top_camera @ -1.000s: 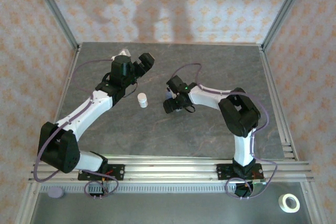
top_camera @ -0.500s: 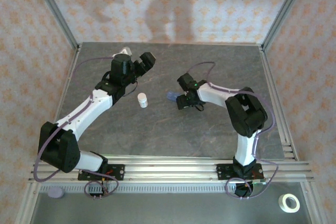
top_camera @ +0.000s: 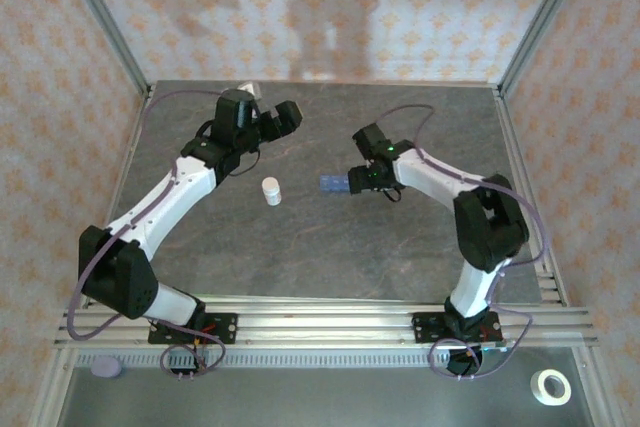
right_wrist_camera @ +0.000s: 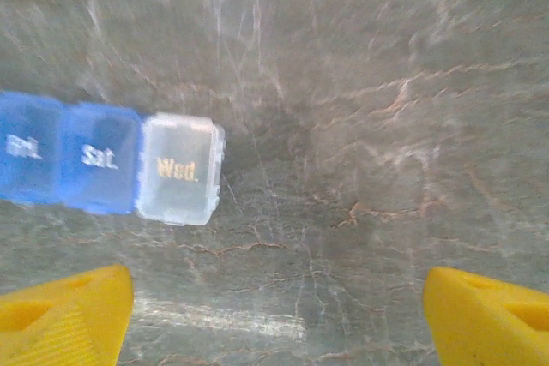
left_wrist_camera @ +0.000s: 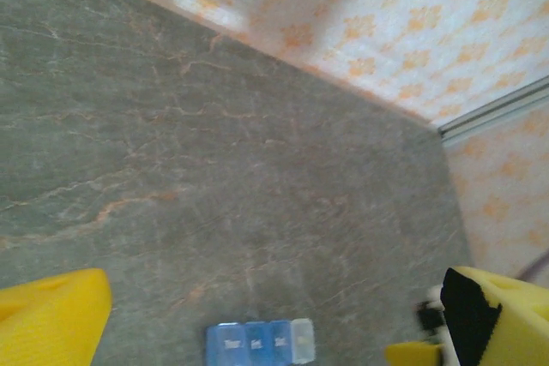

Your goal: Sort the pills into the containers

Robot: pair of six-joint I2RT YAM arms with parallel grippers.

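Grey, stone-veined tabletop (top_camera: 300,247) carries everything. Well to the left of the small translucent blue pill-organiser strip (top_camera: 333,184), and farther back, hangs the left end effector (top_camera: 280,119), its fingers spread apart and holding nothing. In the left wrist view its yellow fingertips (left_wrist_camera: 51,319) sit wide at the bottom corners. The strip (left_wrist_camera: 260,343) lies on the bare surface low between them, untouched, showing blue cells with one clear cell at its right end. A small whitish cylindrical bottle (top_camera: 271,190) stands upright near the strip's left side, apart from it. The strip itself lies flat near the middle of the tabletop. Just beside its right end is the right end effector (top_camera: 358,182), also spread apart and empty. In the right wrist view the strip (right_wrist_camera: 111,160) is above and to the left of the gap between the yellow fingertips (right_wrist_camera: 64,315). Its clear cell reads "Wed." and the blue cell next to it "Sat.", and neither finger touches it.
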